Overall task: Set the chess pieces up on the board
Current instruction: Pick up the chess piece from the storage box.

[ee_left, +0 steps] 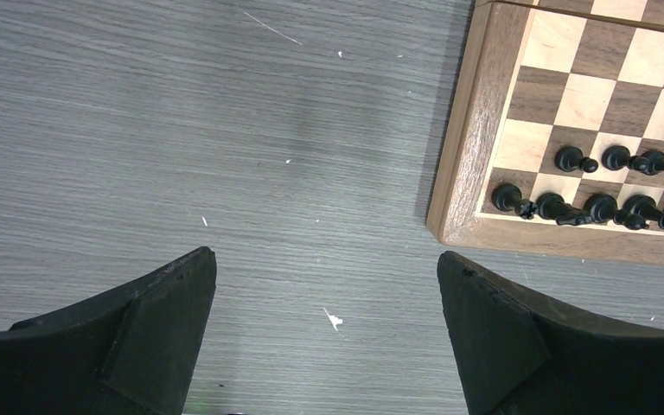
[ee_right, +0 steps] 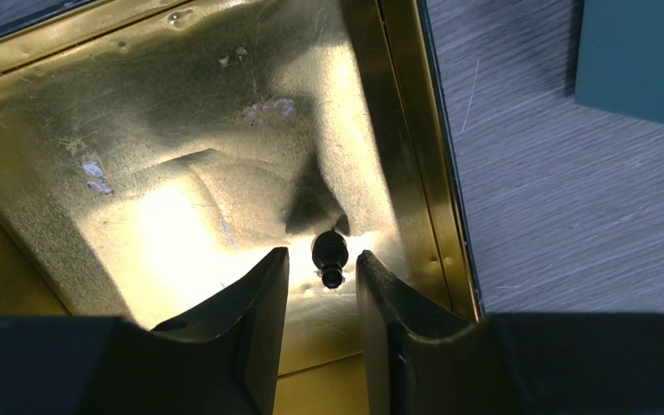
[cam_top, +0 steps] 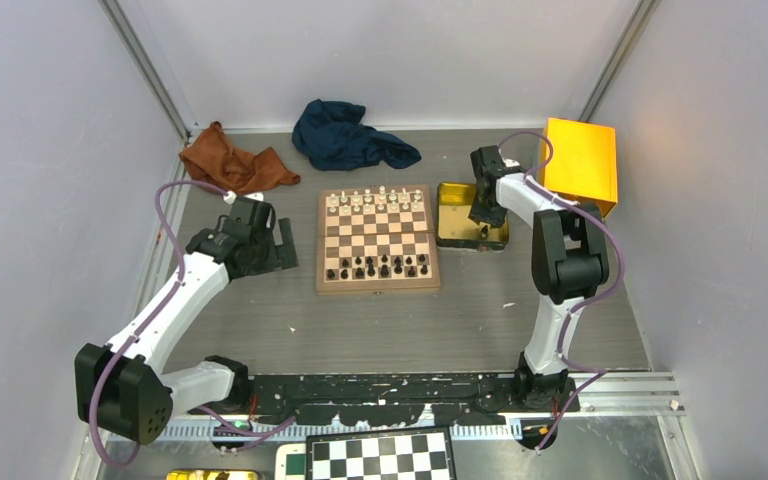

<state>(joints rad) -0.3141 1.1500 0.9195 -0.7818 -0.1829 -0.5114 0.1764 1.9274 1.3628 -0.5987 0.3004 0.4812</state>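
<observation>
Tin [ee_right: 181, 112] at board's [cam_top: 377, 232] three o'clock holds a black piece [ee_right: 330, 251] between the open right jaws; left jaws gape wide.

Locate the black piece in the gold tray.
Right wrist view: the black piece lies near the right wall of the gold tray, between the fingers of the right end effector.

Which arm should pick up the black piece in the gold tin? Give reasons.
Right. The right gripper, open, brackets the black piece in the tin; the left gripper hangs open over the table beside the board.
</observation>
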